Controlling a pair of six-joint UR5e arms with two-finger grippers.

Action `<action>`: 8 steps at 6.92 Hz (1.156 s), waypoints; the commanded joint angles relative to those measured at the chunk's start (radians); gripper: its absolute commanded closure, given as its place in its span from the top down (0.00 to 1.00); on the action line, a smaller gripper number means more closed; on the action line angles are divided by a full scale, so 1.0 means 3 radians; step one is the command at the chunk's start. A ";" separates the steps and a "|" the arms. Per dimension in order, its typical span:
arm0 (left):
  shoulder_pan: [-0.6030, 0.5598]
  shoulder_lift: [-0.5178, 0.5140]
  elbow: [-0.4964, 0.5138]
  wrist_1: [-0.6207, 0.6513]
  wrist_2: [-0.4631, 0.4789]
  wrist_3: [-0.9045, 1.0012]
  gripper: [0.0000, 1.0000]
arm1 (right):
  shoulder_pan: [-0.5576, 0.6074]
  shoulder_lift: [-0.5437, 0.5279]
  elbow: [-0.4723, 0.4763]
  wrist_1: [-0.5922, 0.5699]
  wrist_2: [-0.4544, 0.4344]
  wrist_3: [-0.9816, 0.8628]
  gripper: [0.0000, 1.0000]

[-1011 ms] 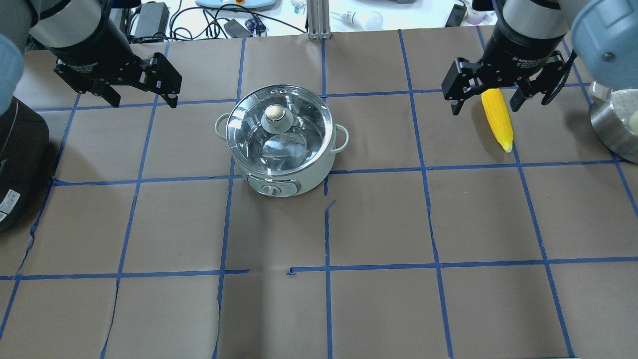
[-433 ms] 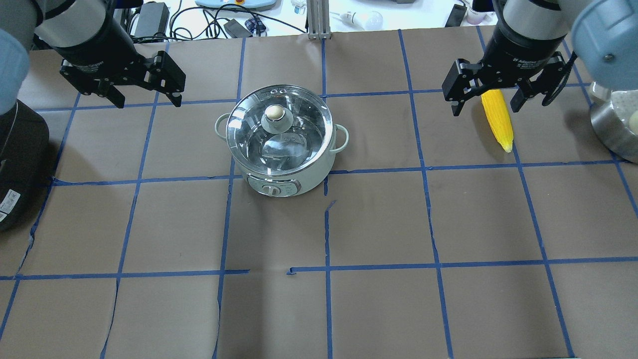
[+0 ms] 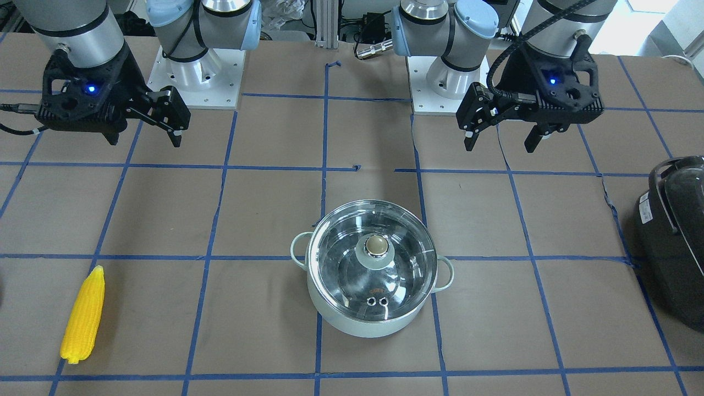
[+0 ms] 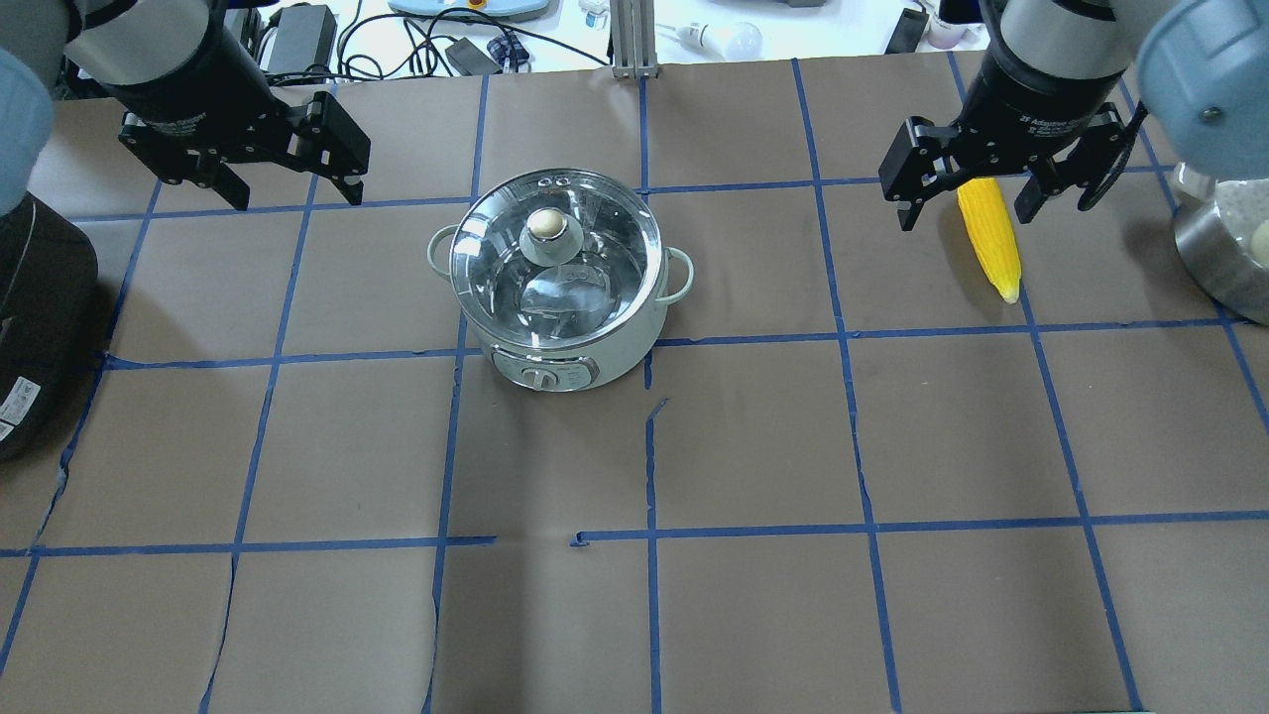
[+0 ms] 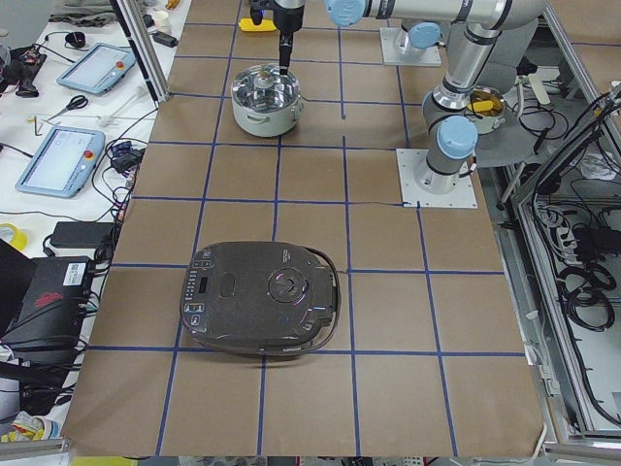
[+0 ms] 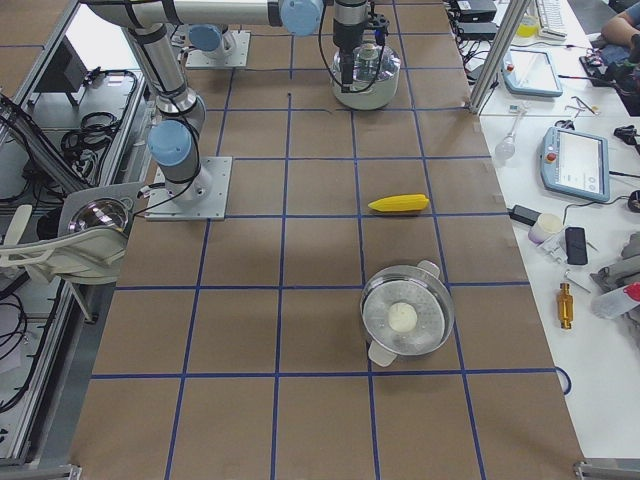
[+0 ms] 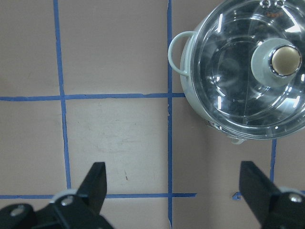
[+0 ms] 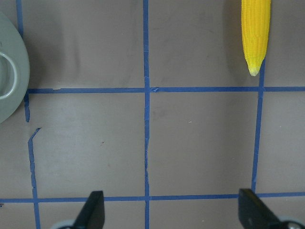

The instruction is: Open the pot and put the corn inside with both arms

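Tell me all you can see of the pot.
The pot is round, pale mint-green, with shiny steel inside, two small loop handles and a control dial on its side. Its clear glass lid, with a beige knob, sits closed on top. It stands upright near the middle of the paper-covered table; nothing else touches it.

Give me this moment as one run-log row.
left gripper: open, empty | right gripper: open, empty | lid: on pot | corn: lying on table, ungrasped

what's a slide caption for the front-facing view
Lidded pot centred, corn lying aside, left gripper and right gripper both open, empty
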 commanded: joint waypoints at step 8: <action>-0.0310 -0.0363 0.0135 0.0283 0.0015 -0.0236 1.00 | -0.0005 -0.0002 0.0007 0.0005 -0.0047 -0.0009 1.00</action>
